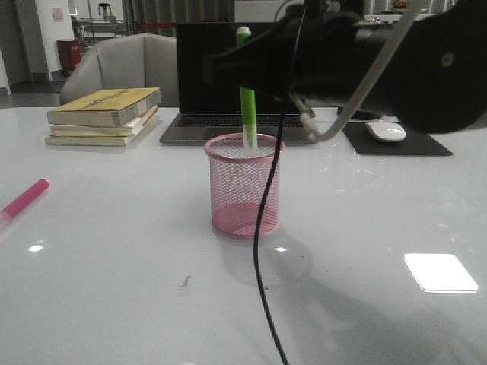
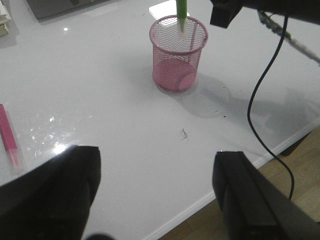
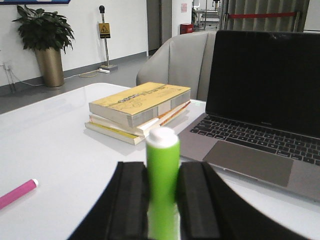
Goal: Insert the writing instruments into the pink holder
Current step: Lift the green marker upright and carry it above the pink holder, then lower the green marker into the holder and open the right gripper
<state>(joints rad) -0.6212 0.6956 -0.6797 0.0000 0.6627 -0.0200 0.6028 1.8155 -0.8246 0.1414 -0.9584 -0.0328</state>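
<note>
The pink holder stands upright mid-table in front of the laptop. My right gripper is shut on the lime green marker and holds it upright over the cup. The marker's whitish lower end dips just inside the rim. The magenta pink marker lies flat on the table far to the left. My left gripper is open over the table's near edge, with nothing between its fingers.
A stack of books lies at the back left, and an open laptop stands behind the cup. A white mouse rests on a black pad at the back right. A black cable hangs in front of the cup.
</note>
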